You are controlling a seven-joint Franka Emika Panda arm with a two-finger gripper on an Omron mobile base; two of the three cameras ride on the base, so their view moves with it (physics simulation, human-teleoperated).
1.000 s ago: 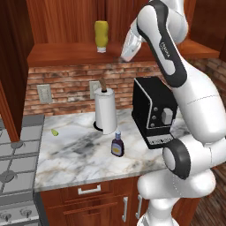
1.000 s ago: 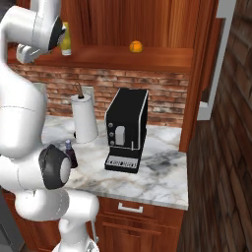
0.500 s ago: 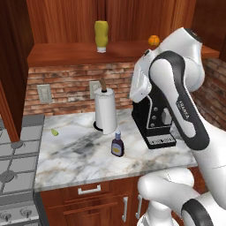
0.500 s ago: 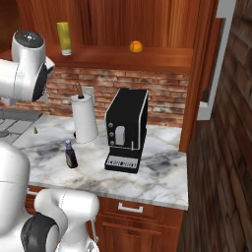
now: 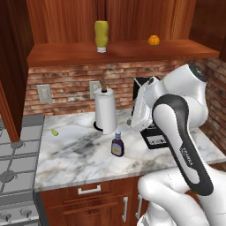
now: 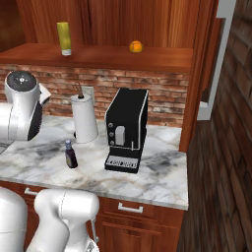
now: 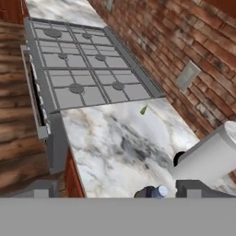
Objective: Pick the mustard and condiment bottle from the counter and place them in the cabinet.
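Observation:
The yellow mustard [image 5: 101, 35] [image 6: 63, 38] stands cap down on the plank shelf of the cabinet [image 5: 132, 50] [image 6: 123, 56]. On the marble counter [image 5: 79, 154] [image 6: 157, 172] stands the small dark condiment bottle [image 5: 117, 145] [image 6: 71, 154], in front of the paper towel roll. My gripper [image 7: 117, 192] [image 5: 136, 123] hangs above the counter, just right of and above that bottle. It is open and holds nothing. In the hand view the bottle's pale cap [image 7: 159, 191] peeks up between the two fingertips [image 7: 193, 188].
A white paper towel roll [image 5: 106, 112] [image 7: 207, 159] and a black coffee machine [image 6: 128, 128] stand at the back of the counter. A grey stove [image 5: 13, 172] [image 7: 83, 69] lies to the left. An orange [image 5: 153, 40] sits on the shelf. A small green item [image 5: 54, 132] lies near the stove.
The arm has swung down from the cabinet shelf, where the mustard stays, to above the counter by the condiment bottle. The jaws have stayed open.

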